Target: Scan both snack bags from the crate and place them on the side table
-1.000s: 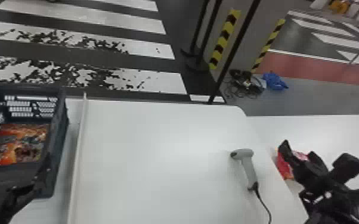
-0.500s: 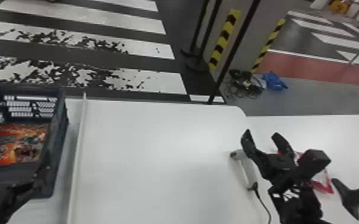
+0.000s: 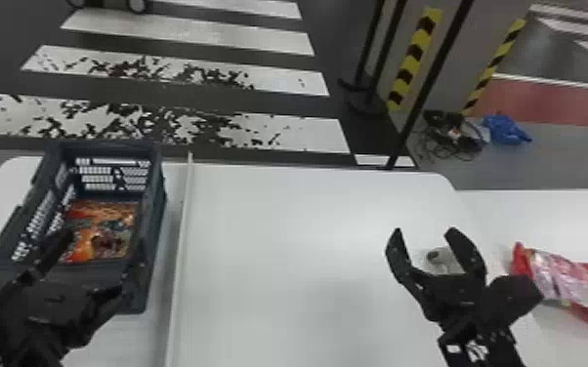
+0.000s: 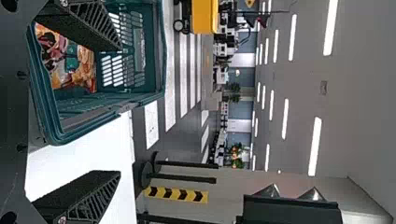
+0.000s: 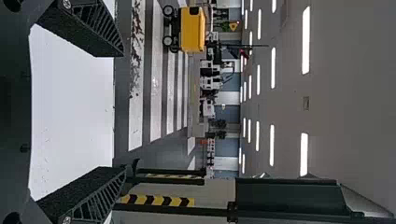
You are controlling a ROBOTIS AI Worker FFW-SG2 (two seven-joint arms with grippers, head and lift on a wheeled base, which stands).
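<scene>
Red snack bag [image 3: 571, 283] lies right of the right pincer [image 3: 425, 232]

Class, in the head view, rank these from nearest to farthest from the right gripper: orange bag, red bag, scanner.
1. Scanner, seen between the right gripper's fingers.
2. Red bag, on the side table, right.
3. Orange bag, in the crate, far left.

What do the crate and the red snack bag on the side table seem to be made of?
The crate looks like rigid, fairly matt plastic, judging by its moulded, slotted walls. The red bag seems to be thin, glossy film, from its pale highlights and uneven surface; foil lining is possible.
</scene>
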